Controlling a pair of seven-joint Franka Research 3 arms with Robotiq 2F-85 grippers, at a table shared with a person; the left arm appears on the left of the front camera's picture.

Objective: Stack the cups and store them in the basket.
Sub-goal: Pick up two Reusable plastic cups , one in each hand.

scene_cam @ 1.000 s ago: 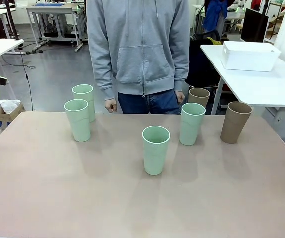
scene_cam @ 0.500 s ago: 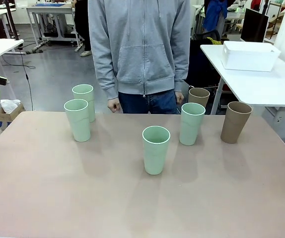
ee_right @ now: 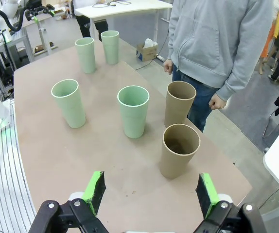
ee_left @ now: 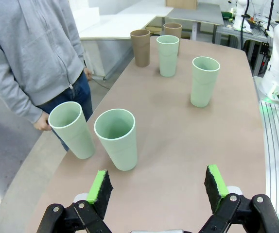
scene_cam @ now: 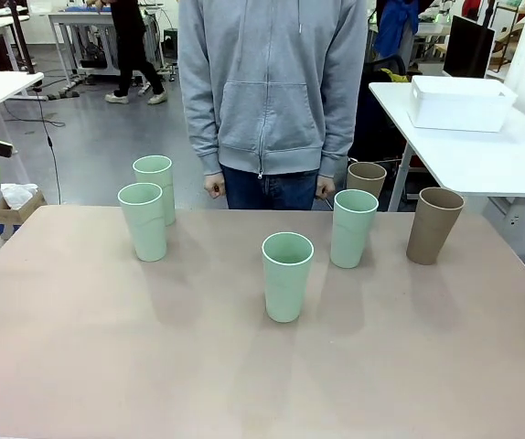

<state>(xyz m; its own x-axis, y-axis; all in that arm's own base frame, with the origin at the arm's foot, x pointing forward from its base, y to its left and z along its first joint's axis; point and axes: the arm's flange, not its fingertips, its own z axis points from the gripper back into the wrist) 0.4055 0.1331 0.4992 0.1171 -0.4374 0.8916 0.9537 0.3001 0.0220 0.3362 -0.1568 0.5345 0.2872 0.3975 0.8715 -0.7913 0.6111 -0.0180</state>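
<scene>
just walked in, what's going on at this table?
Nothing is being handled yet. Four mint green cups and two brown cups stand upright and apart on the table, none stacked. The left gripper and right gripper hover open above it, holding nothing. The person stands at the far side, hands down. The white basket sits on a side table.

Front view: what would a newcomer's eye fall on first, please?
Six tall tapered matte cups stand upright, unstacked, on the brownish table: four pale mint green, one at the centre, and two tan-brown at the right. A person in a grey zipped hoodie stands at the far edge; the white rectangular plastic basket sits on a separate white table behind, right.
</scene>
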